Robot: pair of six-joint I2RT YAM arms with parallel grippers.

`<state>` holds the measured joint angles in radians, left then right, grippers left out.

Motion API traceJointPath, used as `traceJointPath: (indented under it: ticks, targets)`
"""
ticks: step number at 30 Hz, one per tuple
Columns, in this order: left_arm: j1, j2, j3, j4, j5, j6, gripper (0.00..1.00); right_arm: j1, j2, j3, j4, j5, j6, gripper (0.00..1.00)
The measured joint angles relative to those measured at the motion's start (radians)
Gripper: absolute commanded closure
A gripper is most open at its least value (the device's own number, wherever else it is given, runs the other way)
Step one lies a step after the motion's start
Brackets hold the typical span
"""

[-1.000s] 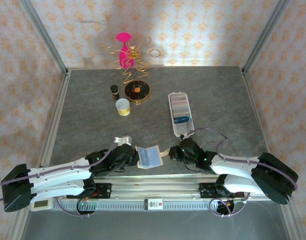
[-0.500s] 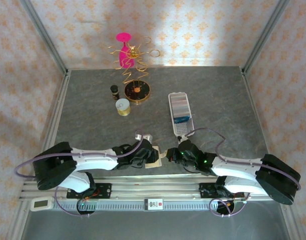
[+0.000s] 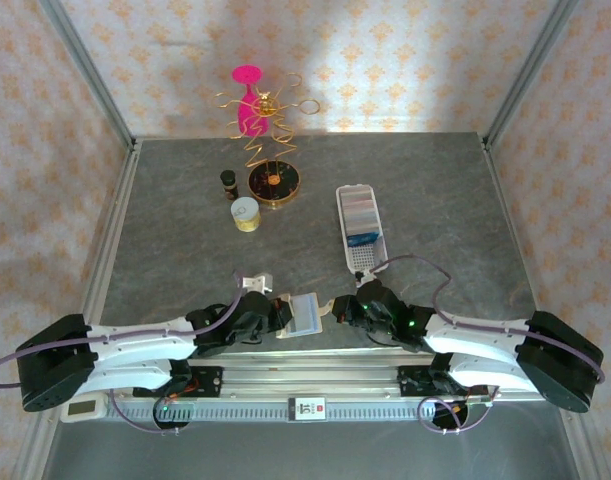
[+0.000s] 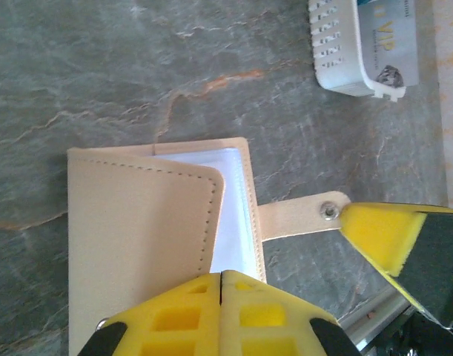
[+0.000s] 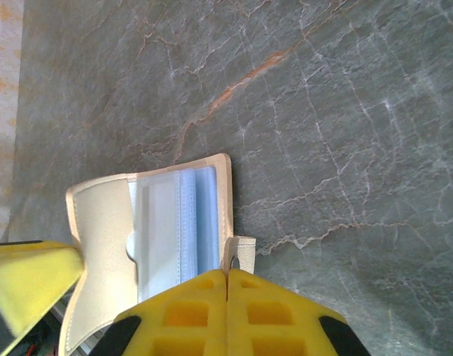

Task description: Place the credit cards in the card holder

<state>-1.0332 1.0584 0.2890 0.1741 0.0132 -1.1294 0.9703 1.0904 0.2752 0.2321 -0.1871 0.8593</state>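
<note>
Basket: a long white tray lying right of centre on the tabletop [image 3: 185, 230]. Its perforated near end is bare, and the credit cards [image 3: 364, 238] lie further in.

Card holder (the wallet): beige, by the near edge between the two arms, with its cover folded partly over clear sleeves. Expect it to be soft and floppy and to slide when you tug, so pin it first.

Credit cards [image 5: 200, 222]: lying in the white tray. Judge them light, stiff, thin and slick. Take one by whichever short edge stands proud in the tray and slide it straight into a sleeve.

Snap tab [image 4: 300, 219]: sticks out toward the right arm.

Left fingers [image 4: 182, 315]: pressed together over the cover's edge, with nothing visible between them.

Right fingers [image 5: 274, 315]: pressed together, tips at the tab. You cannot tell whether they bear down on it.

Change: a second ago the left arm lay further left and the wallet showed more blue. Half a second ago the arm hid the wallet. Tray and right arm are unchanged.
</note>
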Motion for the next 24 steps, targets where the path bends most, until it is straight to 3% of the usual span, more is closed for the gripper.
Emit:
traceJointPath:
  ticks: [6,16,21,24]
  targets:
    - [-0.002,-0.066,-0.002,-0.014,-0.030,-0.011,1.00,0.001,0.001,0.001,-0.001,0.000,0.000,1.00]
    - [-0.001,-0.392,0.019,-0.465,-0.314,-0.086,1.00,0.006,0.000,0.014,-0.017,0.000,0.000,1.00]
    - [-0.001,-0.431,0.014,-0.646,-0.366,-0.144,1.00,0.007,0.000,0.015,-0.024,0.000,0.000,1.00]
    - [-0.001,-0.393,-0.018,-0.650,-0.342,-0.154,1.00,0.008,0.000,0.015,-0.026,0.000,0.000,1.00]
